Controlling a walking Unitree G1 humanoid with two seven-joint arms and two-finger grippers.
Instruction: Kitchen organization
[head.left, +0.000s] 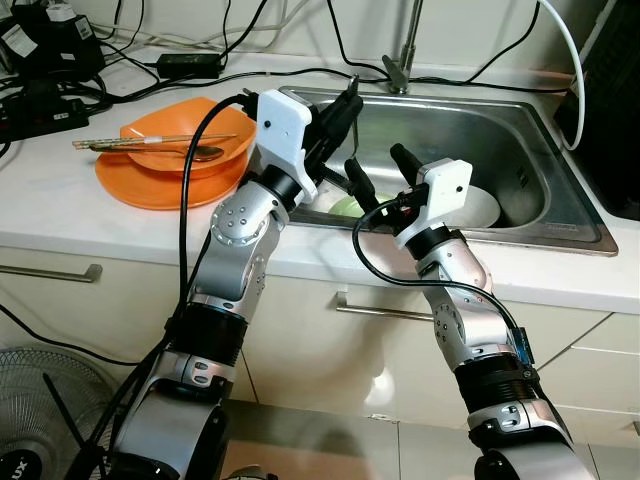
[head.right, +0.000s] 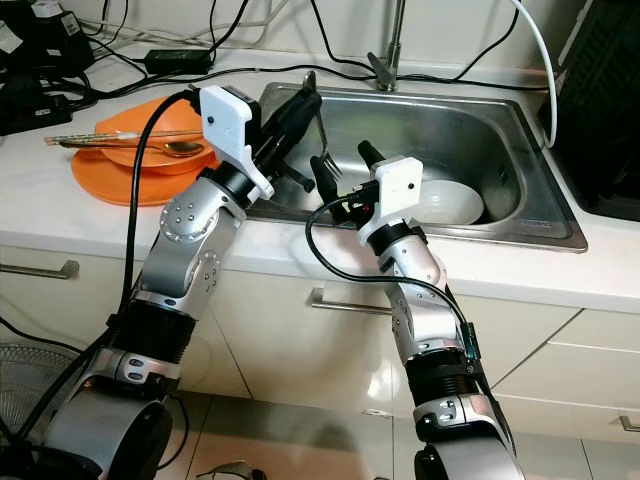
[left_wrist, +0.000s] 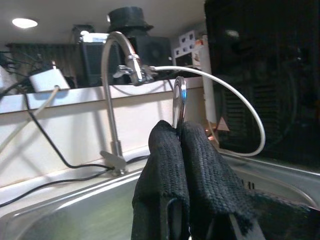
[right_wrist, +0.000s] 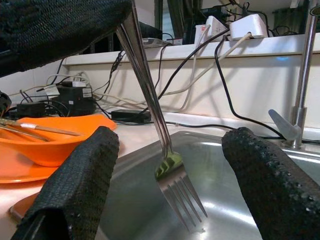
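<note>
Steel fork hangs tines-down over the sink, pinched by its handle tip in the left gripper. Right gripper gapes empty just beside it. Thin hold: fork may swing, slip, clatter into the bowl. White bench beside the sink: orange plates, cables behind.

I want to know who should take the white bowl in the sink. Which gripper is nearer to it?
The right. The right gripper hovers open over the sink beside the white bowl; the left gripper, holding a fork, is farther, near the sink's left edge.
</note>
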